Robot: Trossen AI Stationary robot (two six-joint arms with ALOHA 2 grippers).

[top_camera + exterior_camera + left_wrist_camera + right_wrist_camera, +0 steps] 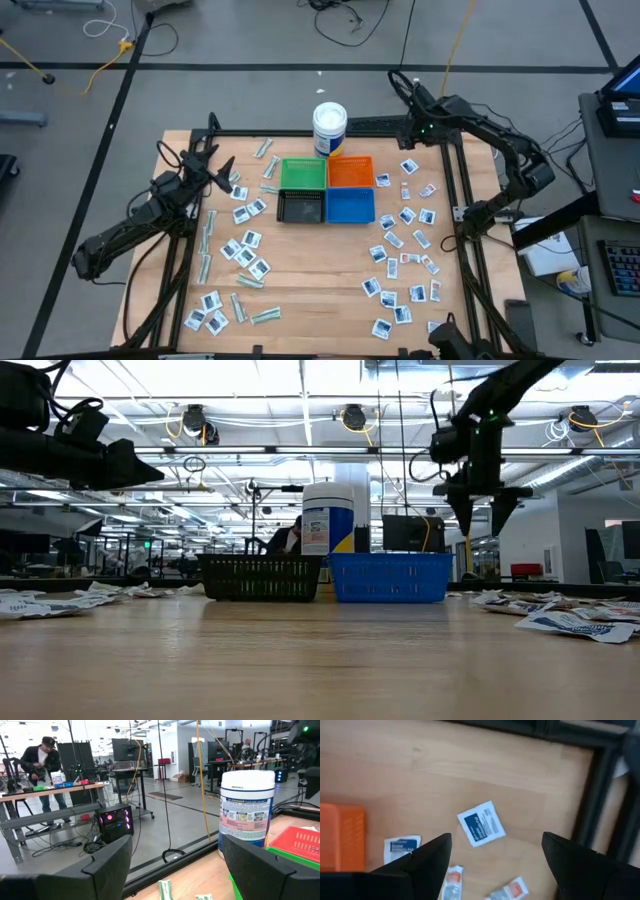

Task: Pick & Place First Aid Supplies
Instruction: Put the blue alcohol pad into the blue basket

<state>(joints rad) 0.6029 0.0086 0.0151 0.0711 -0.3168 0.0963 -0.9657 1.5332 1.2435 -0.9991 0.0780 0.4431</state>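
Left gripper (218, 172) raised over table's left, fingers spread, empty, right gripper (481, 512) spread above white sachet (481, 824), 4 bins (326, 188) centre.

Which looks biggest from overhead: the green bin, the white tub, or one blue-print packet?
1. white tub, though it stands taller, nearer the camera, so it may look enlarged
2. green bin
3. blue-print packet, clearly smallest
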